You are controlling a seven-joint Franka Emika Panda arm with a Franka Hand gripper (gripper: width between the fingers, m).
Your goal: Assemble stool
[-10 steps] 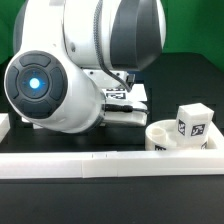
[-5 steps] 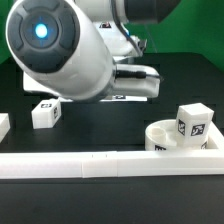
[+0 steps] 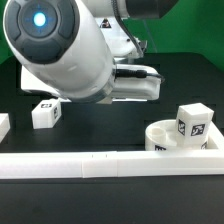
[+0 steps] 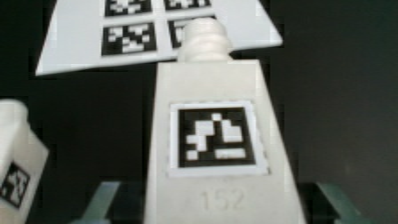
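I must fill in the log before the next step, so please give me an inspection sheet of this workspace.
Surface: black table.
Job's things: round seat; a leg standing in it; another leg at the exterior view's left; a tagged leg in the wrist view.
Clutter: long white rail; marker board.
Gripper: gripper around the tagged leg, grip unclear.
Cables: a black one along the arm.
Surroundings: green backdrop.
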